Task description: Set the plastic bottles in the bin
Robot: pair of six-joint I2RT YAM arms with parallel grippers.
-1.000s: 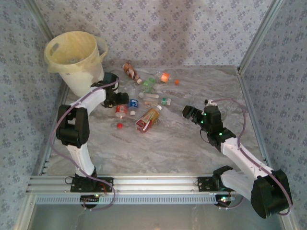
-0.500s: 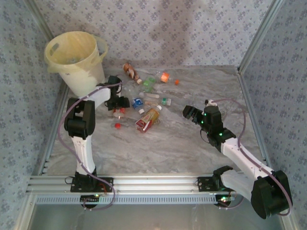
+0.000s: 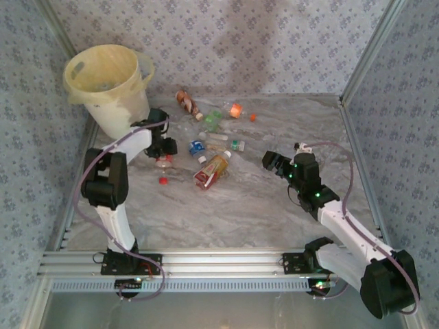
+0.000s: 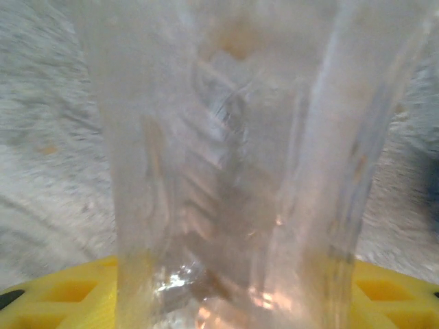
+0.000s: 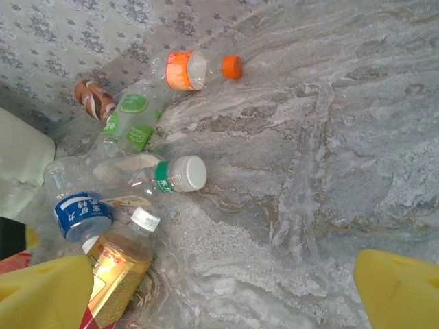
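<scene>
Mid-grasp, our left claw [image 3: 167,147] straddles a clear plastic bottle [image 4: 233,171] left of centre, clamped or not we cannot tell, right claw [image 5: 219,291] gapes; next, lift toward the cream-yellow round bin [image 3: 113,103] upper left.

Colour key, for your reference. The large round plastic bin [image 3: 110,82] is pale cream-yellow. The marble-pattern tabletop [image 3: 240,212] is grey-white with veins, and the floral-print walls [image 3: 226,41] are pale blue-grey. You will find these to the right of the bin:
- a brown-labelled plastic bottle [image 5: 92,98]
- a green-labelled clear bottle [image 5: 134,116]
- an orange-labelled, orange-capped clear bottle [image 5: 188,70]
- a blue-labelled clear bottle [image 5: 82,214]
- a red-and-gold bottle [image 5: 116,274]
</scene>
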